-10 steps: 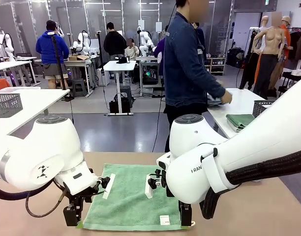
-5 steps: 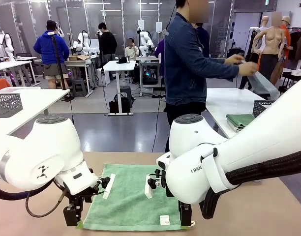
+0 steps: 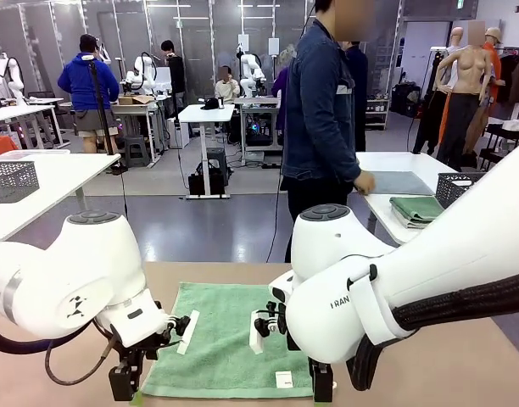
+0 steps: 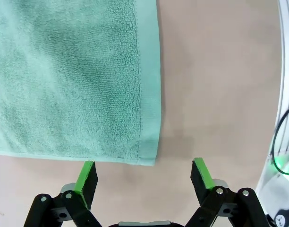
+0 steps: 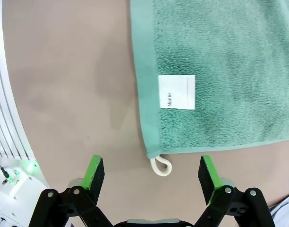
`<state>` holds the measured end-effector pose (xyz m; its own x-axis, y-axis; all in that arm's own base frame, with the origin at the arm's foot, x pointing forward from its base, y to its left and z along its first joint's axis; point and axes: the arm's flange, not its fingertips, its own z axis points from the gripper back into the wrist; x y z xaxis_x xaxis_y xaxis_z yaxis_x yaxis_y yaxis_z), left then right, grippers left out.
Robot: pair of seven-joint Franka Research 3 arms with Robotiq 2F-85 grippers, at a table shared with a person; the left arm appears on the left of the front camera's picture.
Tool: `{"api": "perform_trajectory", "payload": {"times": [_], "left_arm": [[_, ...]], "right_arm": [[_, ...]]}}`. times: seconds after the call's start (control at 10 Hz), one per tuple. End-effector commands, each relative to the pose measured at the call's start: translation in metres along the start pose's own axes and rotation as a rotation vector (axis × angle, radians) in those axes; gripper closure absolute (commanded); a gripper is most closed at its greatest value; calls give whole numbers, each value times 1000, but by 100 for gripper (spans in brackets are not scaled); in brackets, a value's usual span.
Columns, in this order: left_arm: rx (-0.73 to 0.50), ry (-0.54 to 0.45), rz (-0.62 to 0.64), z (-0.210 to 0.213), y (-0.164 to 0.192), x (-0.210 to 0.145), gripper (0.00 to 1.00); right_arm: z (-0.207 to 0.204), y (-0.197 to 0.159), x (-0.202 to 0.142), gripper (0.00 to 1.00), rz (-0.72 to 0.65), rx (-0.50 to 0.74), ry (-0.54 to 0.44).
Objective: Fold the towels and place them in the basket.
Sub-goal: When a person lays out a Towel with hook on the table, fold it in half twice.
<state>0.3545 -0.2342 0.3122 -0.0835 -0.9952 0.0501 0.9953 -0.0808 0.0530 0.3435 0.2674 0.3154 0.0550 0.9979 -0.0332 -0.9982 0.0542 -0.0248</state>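
Note:
A green towel (image 3: 230, 339) lies spread flat on the brown table (image 3: 446, 365). My left gripper (image 3: 124, 386) hangs open just above the towel's near left corner; in the left wrist view that corner of the towel (image 4: 73, 80) lies between the fingertips of the gripper (image 4: 144, 176). My right gripper (image 3: 321, 386) is open over the near right corner. In the right wrist view the gripper (image 5: 151, 175) straddles the white corner loop (image 5: 161, 165), with the white label (image 5: 176, 92) on the towel (image 5: 220, 71) just beyond. Neither gripper holds anything.
A person (image 3: 327, 127) stands past the far edge, a hand on a light blue towel (image 3: 399, 182) lying on a white side table. A folded green towel (image 3: 416, 208) and a dark mesh basket (image 3: 459, 186) sit there. Another mesh basket (image 3: 12, 180) stands on the table at left.
Both arms have sunk a little toward the towel's near corners. The person lifted the light blue towel, then laid it flat on the side table.

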Motion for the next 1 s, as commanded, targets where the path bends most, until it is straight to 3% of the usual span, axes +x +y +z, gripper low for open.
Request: {"api": "perform_trajectory", "payload": {"times": [0.0, 0.9], "left_arm": [[18, -28, -10, -11, -3, 7, 0], [14, -37, -21, -25, -2, 10, 0]], "right_arm": [[-7, 5, -5, 0, 24, 25, -37], [-30, -1, -5, 0, 38, 30, -80]]}}
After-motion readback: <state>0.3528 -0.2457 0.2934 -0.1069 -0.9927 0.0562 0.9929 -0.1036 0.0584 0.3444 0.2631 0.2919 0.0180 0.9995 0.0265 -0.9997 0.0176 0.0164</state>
